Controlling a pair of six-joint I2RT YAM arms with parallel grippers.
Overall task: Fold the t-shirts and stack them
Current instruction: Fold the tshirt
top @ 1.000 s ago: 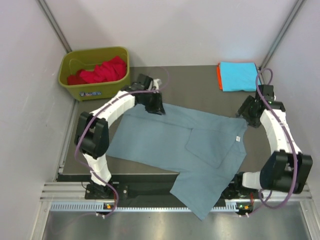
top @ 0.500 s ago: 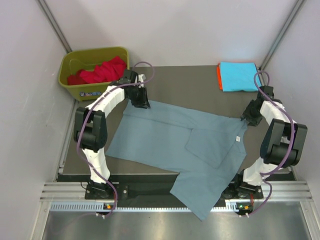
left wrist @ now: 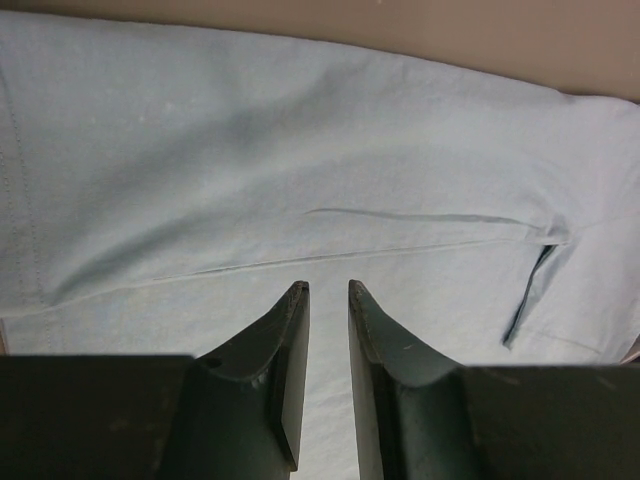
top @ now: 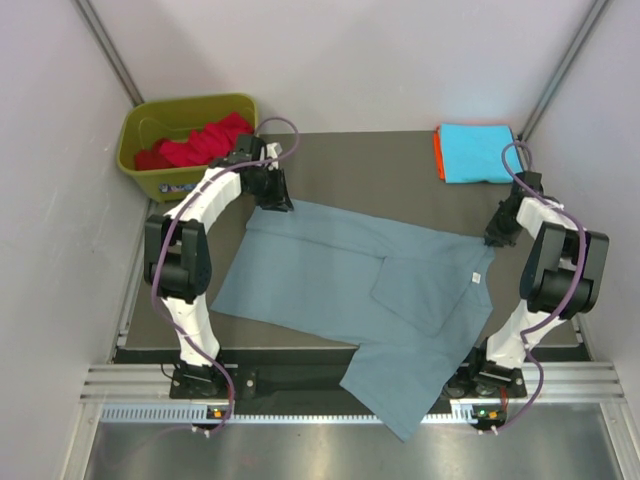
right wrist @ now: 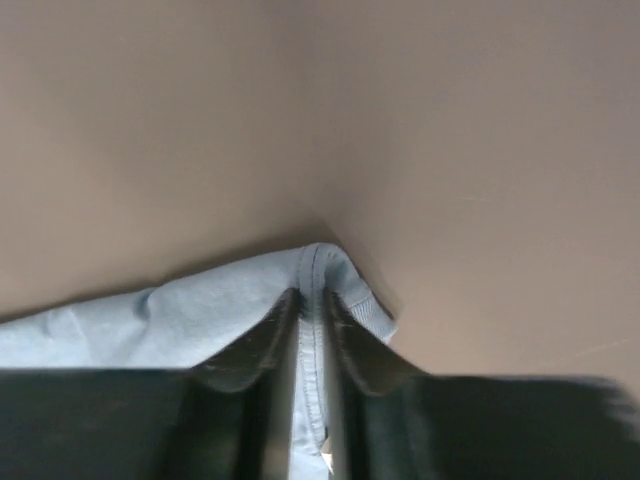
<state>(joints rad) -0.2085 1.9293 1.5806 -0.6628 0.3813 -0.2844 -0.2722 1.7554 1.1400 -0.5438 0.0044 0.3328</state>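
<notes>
Grey-blue t-shirt [top: 350, 285] lies spread on worktop [top: 380, 165], lower part hanging over near edge. Right end effector [right wrist: 310, 296] clenched on its hem corner (far-right side). Left end effector [left wrist: 325, 292] over far-left edge, fingers nearly together, gripping nothing. Cyan t-shirt [top: 478, 152] folded at far-right corner.

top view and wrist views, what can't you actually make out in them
Red cloth: top view, bin wall hides its lower part; number of pieces unclear.
Orange shirt: top view, cyan shirt covers all but one edge.
Label on the grey-blue shirt: top view, too small to read.
Left gripper: left wrist view, whether it touches cloth is unclear.
</notes>
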